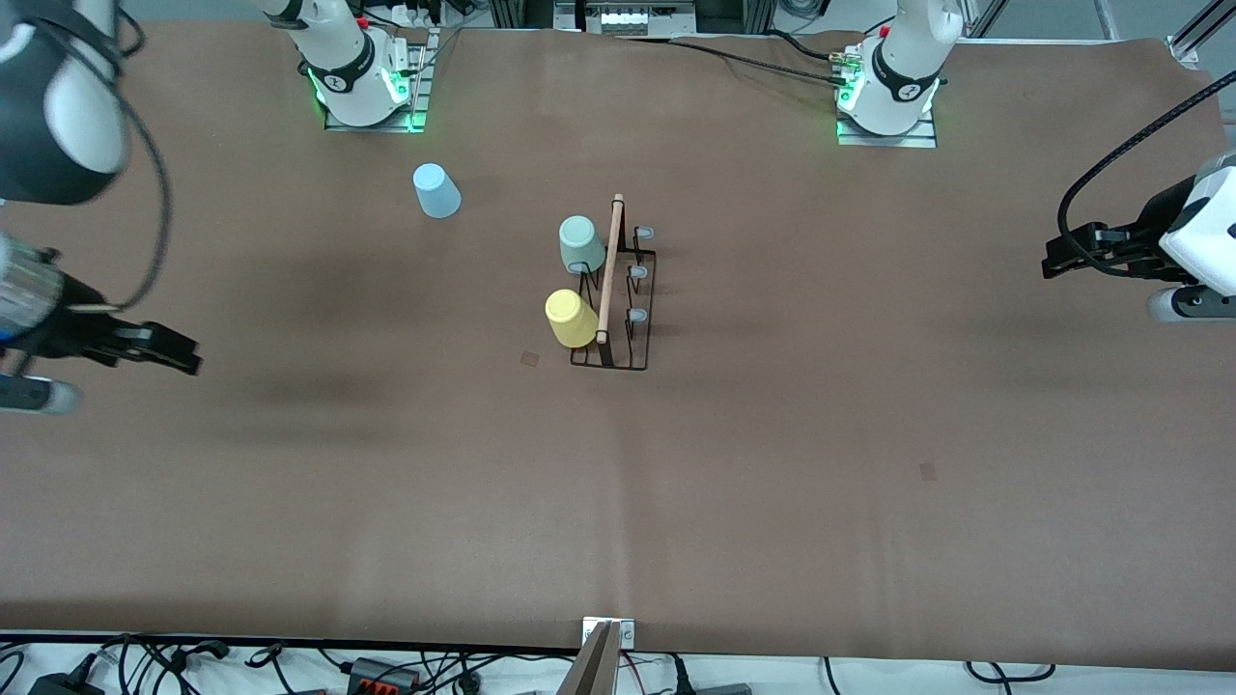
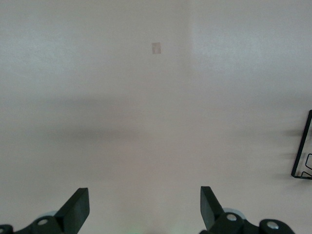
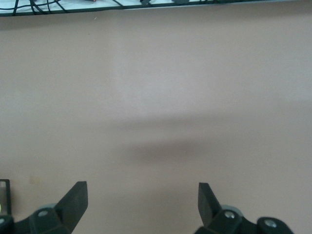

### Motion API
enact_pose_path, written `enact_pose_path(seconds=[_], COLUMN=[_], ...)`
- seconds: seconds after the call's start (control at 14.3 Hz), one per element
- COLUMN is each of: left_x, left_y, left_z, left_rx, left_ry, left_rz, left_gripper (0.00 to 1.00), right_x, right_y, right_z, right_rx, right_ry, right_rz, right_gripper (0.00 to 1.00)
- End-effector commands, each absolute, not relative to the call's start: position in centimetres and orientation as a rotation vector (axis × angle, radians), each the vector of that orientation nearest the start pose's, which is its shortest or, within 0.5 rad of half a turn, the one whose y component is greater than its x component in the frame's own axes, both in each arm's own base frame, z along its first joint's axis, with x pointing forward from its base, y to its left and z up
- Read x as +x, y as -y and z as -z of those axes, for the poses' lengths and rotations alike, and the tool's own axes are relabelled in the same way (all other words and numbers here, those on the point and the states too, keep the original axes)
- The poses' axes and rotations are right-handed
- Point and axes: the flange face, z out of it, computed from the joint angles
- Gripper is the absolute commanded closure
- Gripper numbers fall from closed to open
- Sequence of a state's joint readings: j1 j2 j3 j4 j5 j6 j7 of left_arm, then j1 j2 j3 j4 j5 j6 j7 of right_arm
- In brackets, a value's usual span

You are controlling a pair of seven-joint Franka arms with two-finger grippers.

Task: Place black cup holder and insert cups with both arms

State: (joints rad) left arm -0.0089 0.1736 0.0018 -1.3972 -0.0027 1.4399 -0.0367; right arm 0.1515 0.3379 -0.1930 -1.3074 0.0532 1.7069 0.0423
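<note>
Nearest the front camera the brown worktop (image 1: 618,502) carried nothing of the task. At mid-worktop the black cup holder (image 1: 618,290) already stood upright, its wooden rod handle (image 1: 609,268) running along the top, so I judged the placing step done. The yellow cup (image 1: 571,318) sat on a peg on the side toward my right arm's end, and the mint green cup (image 1: 581,243) sat on the next peg but one, farther from the camera. The three pale-tipped pegs (image 1: 637,273) on the side toward my left arm's end were bare. My right tool (image 1: 159,349) hung over bare worktop at its own end, well apart from the rack, fingers spread wide and holding nothing. My left tool (image 1: 1077,253) hung likewise over its end, also wide and empty, with only a corner of the rack's base (image 2: 302,146) showing in its wrist view. Farthest off, near my right arm's base, the light blue cup (image 1: 436,190) rested mouth-down on the worktop, not yet racked. I judged the job to be at its last insertion: my right arm, being closer, would need to reach to that cup, close on its wall, carry it over a free peg and lower it mouth-down without knocking the two seated cups.
</note>
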Motion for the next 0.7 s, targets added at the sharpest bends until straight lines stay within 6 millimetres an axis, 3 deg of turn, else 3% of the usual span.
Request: enact_pose_path(seconds=[0.0,0.21,0.63], left_x=[58.7,58.7,58.7], left_y=[0.5,0.1,0.1], left_z=[-59.7,-59.7,-59.7], left_rx=[-3.157,-3.157,-3.157], left_ry=[0.063,0.072,0.072], left_rz=[-0.209,-0.209,-0.209], left_gripper=[0.0,0.0,0.0], right_x=[65.6,64.1,57.7], right_y=[2.2,2.8,2.6], right_z=[-57.4,-58.2,-58.0], right_rx=[-3.141,-3.128,-3.169], right_ry=[-0.026,-0.034,0.01], right_rz=[0.118,0.105,0.061], right_gripper=[0.0,0.0,0.0])
